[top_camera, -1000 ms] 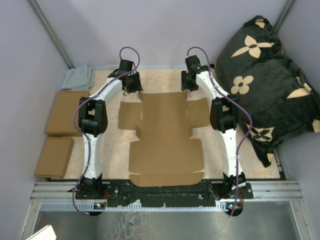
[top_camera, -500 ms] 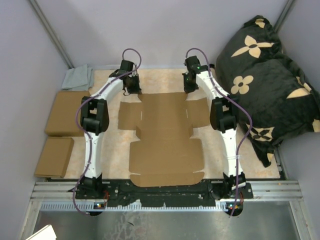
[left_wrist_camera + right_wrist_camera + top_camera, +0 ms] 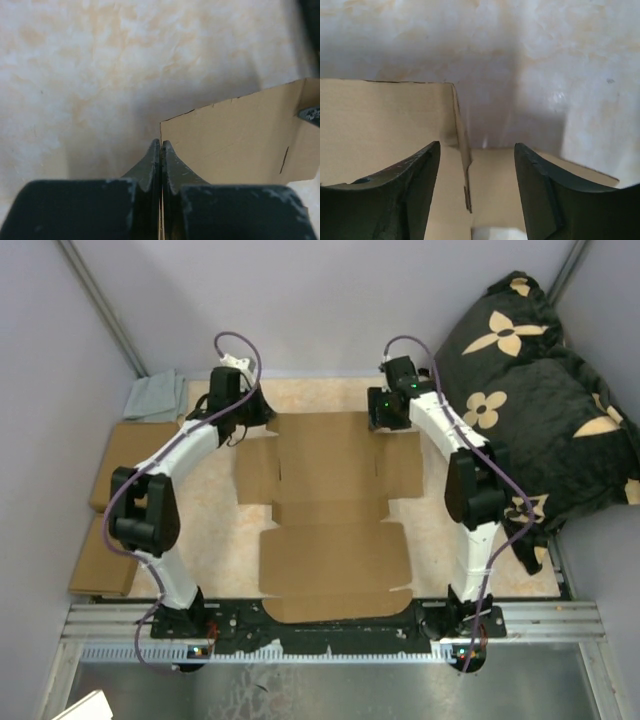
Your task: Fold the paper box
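The paper box [image 3: 330,540] is an unfolded brown blank with its far end lifted off the marbled tabletop between my arms. My left gripper [image 3: 266,425] is at its far left corner. In the left wrist view that gripper [image 3: 160,143] is shut on a thin edge of the paper box [image 3: 240,135], which runs between the fingers. My right gripper [image 3: 384,423] is at the far right corner. There its jaws [image 3: 477,150] stand open, and a raised flap edge [image 3: 462,145] of the box stands between the fingers without touching them.
Two ready-made brown boxes [image 3: 128,465] [image 3: 100,555] lie along the left edge, with a grey cloth [image 3: 155,395] behind them. A large black cushion with cream flowers [image 3: 540,390] fills the right side. Grey walls close in the back and sides.
The left gripper has shut on the blank's far left edge and its elbow has swung out to the left. The right gripper has opened again and shifted slightly right. The blank's far end has been lifted.
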`<action>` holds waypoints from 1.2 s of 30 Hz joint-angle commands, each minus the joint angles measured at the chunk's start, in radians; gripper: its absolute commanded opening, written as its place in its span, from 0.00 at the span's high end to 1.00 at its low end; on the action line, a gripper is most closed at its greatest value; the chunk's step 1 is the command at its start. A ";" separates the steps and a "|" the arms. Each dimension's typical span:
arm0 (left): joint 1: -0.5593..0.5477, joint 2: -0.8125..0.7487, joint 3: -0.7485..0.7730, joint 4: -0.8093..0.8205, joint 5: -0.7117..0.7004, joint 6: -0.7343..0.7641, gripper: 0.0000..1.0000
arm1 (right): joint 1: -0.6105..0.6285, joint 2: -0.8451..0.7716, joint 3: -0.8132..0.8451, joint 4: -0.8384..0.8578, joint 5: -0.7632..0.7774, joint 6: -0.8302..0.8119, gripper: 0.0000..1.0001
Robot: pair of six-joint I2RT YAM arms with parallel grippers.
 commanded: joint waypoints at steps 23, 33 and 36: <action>-0.114 -0.729 -0.764 0.775 0.032 0.278 1.00 | 0.006 -0.742 -0.433 -0.115 -0.216 -0.045 0.44; -0.135 -0.779 -0.788 0.771 0.096 0.363 1.00 | 0.008 -0.686 -0.346 -0.173 -0.204 -0.065 0.50; -0.139 -0.799 -0.811 0.796 0.130 0.410 1.00 | 0.007 -0.646 -0.290 -0.205 -0.173 -0.082 0.50</action>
